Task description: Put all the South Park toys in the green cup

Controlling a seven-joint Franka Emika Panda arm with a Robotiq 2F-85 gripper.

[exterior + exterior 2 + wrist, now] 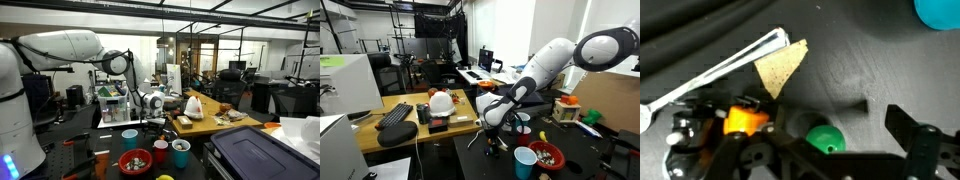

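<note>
- Your tool (152,122) hangs with its jaws spread wide, closed on nothing.
- The green cup (180,152) stands upright, mouth skyward, long axis vertical, just beside the red cup (160,152).

The white arm (555,65) is reaching down over the black table (585,140), its gripper (492,140) hovering, jaws apart, near a bluish cup (524,162).

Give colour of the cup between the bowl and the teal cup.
Red cup; shows best in an exterior view.
</note>
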